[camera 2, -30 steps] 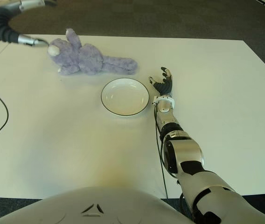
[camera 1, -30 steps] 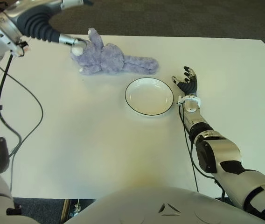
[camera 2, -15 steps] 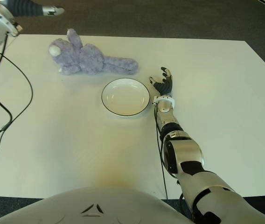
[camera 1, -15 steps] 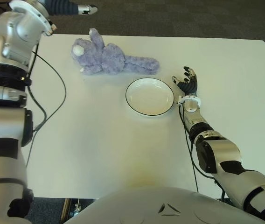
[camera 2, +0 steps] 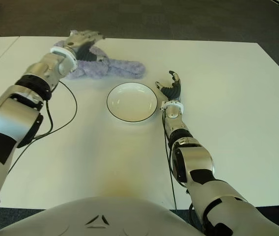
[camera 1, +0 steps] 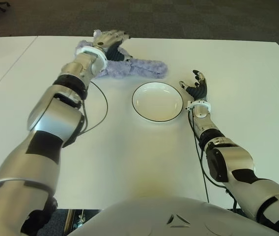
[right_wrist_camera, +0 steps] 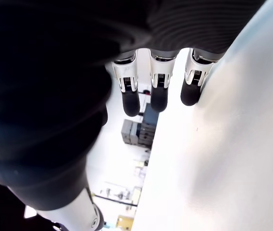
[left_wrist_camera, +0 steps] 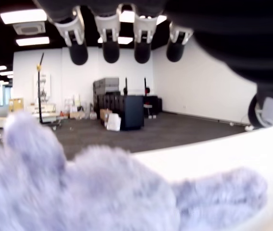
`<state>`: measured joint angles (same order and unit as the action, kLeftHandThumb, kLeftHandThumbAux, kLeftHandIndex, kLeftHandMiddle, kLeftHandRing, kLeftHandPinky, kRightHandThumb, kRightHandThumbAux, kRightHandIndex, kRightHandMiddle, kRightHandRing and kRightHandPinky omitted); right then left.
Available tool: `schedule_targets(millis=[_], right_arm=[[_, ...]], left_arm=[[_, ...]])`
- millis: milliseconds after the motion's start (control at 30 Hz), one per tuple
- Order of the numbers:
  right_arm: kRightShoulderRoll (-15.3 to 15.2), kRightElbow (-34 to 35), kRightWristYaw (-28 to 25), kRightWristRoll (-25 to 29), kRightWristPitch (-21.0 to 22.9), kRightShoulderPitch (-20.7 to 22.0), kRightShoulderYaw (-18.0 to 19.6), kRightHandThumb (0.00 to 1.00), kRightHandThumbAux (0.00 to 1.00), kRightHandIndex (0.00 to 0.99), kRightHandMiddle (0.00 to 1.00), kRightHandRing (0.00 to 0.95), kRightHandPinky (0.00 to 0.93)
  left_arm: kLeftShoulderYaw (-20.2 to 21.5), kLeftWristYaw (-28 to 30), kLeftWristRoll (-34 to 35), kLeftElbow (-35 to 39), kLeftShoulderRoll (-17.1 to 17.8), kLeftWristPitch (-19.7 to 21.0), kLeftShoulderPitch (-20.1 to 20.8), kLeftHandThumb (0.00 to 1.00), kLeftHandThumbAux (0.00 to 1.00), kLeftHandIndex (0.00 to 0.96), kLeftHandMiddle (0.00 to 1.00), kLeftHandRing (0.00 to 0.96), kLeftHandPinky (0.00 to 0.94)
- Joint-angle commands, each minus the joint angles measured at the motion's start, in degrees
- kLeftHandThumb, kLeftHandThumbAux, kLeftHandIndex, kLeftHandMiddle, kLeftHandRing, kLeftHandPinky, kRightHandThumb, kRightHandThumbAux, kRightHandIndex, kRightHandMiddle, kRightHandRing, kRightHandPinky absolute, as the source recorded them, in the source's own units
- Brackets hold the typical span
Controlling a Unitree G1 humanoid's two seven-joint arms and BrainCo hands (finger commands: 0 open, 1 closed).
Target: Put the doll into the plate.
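Left hand (camera 1: pixel 111 40), fingers spread, hovers over the doll (camera 1: pixel 129 66), which lies on the table (camera 1: pixel 129 152) beside the plate (camera 1: pixel 157 102). Right hand (camera 1: pixel 196 86), loosely unclenched, sits right of the plate.

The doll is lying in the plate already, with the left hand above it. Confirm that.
Not quite: the doll lies on the table behind the plate, which holds nothing, as the left eye view shows. The left hand is above it, fingers open.

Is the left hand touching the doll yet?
Cannot tell. Left wrist view shows fingers open above the doll; eye views only show the left hand overlapping it.
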<state>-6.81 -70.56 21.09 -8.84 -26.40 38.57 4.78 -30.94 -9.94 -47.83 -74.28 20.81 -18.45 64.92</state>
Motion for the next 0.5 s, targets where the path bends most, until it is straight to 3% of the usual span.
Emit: schedule_targets(millis=[33,200,500], right_arm=[[2.7,-7.5,-1.3,-0.6,7.7,-10.6,-0.2,0.246,0.870,0.152,0.105,0.086,0.110],[2.8,-7.5,-1.5,-0.5,7.3,-10.7,0.1,0.236,0.868,0.139,0.102,0.087,0.106],[3.0,-7.4,-0.8,-0.7,6.5,-11.1,0.1,0.248,0.871,0.137,0.102,0.086,0.104]], left_arm=[[-1.3,0.7,-0.3,-4.5,-3.7,3.9,-1.6,0.295,0.349,0.000,0.000,0.000,0.000],[-1.5,2.9,0.6,-5.6,-7.1,6.6,-5.4,0.273,0.371,0.000,0.000,0.000,0.000],[-1.7,5.8,0.9,-6.3,-9.2,8.8,-8.8,0.199,0.400,0.000,0.000,0.000,0.000]])
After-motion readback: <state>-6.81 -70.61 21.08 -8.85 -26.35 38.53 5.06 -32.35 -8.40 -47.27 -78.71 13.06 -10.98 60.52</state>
